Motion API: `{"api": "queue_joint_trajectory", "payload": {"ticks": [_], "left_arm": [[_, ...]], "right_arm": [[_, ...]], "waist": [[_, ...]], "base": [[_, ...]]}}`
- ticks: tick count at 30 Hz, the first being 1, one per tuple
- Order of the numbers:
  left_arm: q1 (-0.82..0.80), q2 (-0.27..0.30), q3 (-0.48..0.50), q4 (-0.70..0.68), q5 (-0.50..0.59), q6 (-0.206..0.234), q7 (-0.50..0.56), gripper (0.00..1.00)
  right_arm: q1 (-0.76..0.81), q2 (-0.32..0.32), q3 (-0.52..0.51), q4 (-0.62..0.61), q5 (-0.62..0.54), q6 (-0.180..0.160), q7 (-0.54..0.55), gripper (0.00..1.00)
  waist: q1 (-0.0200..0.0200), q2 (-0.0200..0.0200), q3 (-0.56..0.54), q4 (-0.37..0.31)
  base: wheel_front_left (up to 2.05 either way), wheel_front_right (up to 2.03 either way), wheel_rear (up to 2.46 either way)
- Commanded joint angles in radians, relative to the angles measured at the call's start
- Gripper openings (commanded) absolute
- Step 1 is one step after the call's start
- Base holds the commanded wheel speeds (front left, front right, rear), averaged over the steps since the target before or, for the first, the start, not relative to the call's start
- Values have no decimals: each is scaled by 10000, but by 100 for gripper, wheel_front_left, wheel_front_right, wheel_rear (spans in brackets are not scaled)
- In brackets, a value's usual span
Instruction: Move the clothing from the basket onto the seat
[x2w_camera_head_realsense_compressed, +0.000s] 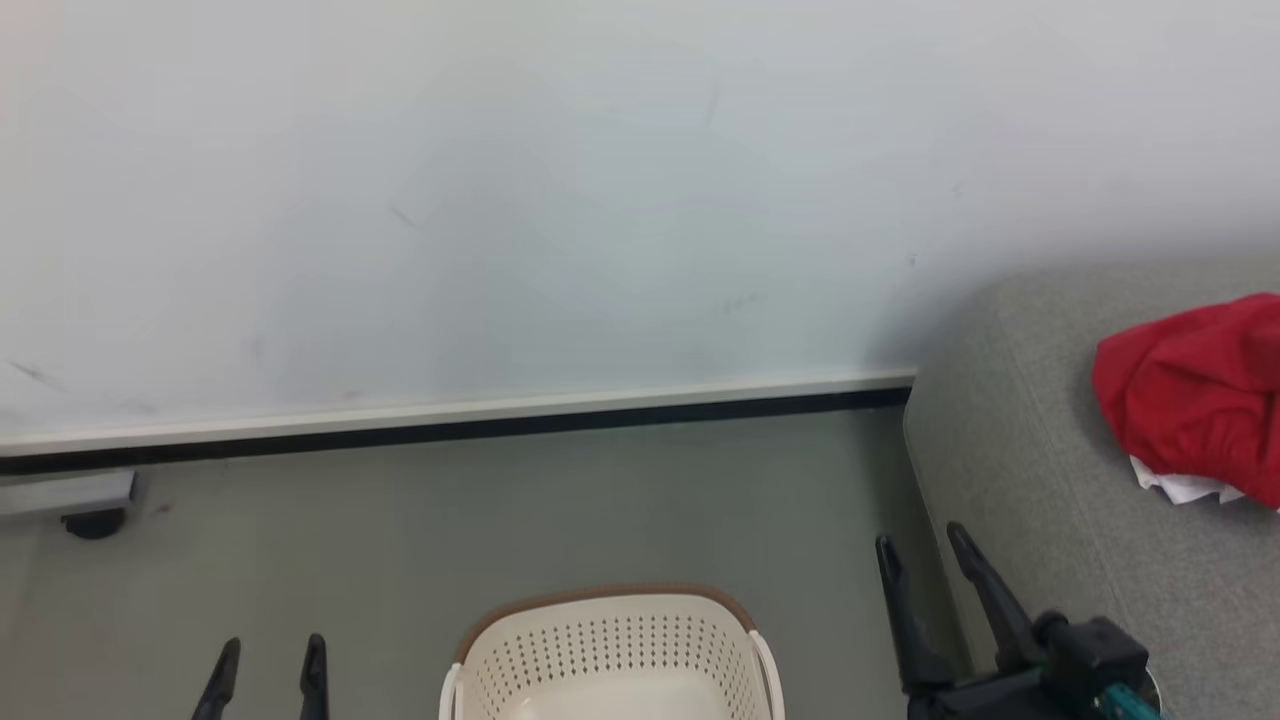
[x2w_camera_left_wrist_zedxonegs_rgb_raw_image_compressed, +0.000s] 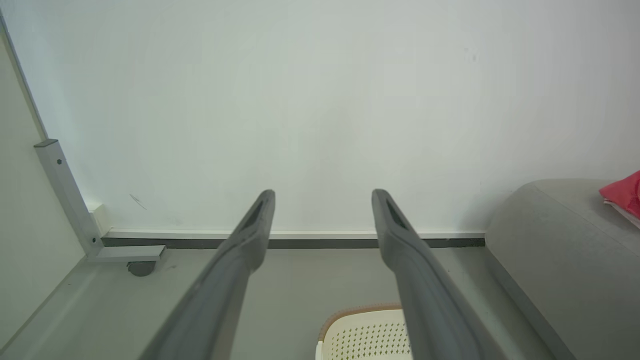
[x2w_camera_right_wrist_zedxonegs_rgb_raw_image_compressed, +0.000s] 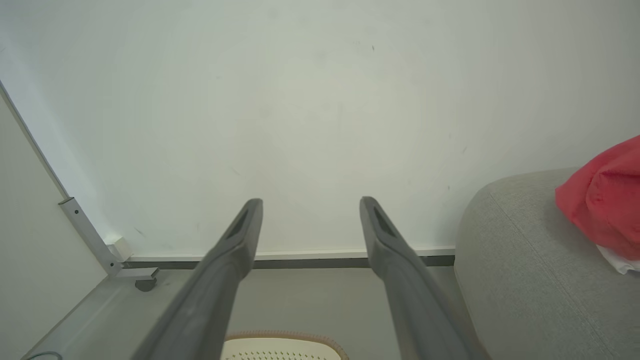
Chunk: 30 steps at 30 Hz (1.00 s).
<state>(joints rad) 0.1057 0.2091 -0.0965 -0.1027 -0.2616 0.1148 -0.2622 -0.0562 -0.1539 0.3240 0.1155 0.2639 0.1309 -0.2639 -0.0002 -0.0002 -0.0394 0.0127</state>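
Status: left hand (x2w_camera_head_realsense_compressed: 272, 646) and right hand (x2w_camera_head_realsense_compressed: 920, 540) both spread wide, holding nothing, either side of the basket (x2w_camera_head_realsense_compressed: 610, 640). Clothing (x2w_camera_head_realsense_compressed: 1190, 400), red over white, lies on the seat (x2w_camera_head_realsense_compressed: 1020, 480). We'd confirm the basket floor is empty before any reach, then drop in clear of the rim. Head view gives bare inner wall; wrist views give far rim.

A: First item?
B: One right tool (x2w_camera_right_wrist_zedxonegs_rgb_raw_image_compressed: 310, 207), fingers apart, empty.
A: Below it?
B: One basket (x2w_camera_right_wrist_zedxonegs_rgb_raw_image_compressed: 280, 347), cream, brown rim.
A: Right side?
B: One grey sofa (x2w_camera_right_wrist_zedxonegs_rgb_raw_image_compressed: 520, 285); red garment (x2w_camera_right_wrist_zedxonegs_rgb_raw_image_compressed: 600, 200) on it, over white cloth (x2w_camera_right_wrist_zedxonegs_rgb_raw_image_compressed: 620, 262).
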Motion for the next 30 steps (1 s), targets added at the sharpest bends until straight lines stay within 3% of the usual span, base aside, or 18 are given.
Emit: {"api": "queue_joint_trajectory", "payload": {"ticks": [1, 9, 17, 30], "left_arm": [[194, -70, 149, -75, 179, -88, -42, 100], [769, -403, -72, -12, 1133, -868, -44, 100], [1030, -961, 360, 309, 1286, -1209, -43, 100], [1070, -1359, 1091, 658, 1420, -1726, -43, 100]], "right_arm": [[258, -3, 16, -149, -201, -3, 2, 100], [1151, -43, -113, -555, -492, -3, 2, 100], [1547, 16, -24, -567, -581, -3, 2, 100], [1595, -113, -6, -563, -639, -3, 2, 100]], "waist": [[2, 2, -278, 137], [2, 2, -479, -58], [2, 2, -621, -234], [2, 2, -706, -428]], "base": [[0, 0, 0], [0, 0, 0], [0, 0, 0], [0, 0, 0]]}}
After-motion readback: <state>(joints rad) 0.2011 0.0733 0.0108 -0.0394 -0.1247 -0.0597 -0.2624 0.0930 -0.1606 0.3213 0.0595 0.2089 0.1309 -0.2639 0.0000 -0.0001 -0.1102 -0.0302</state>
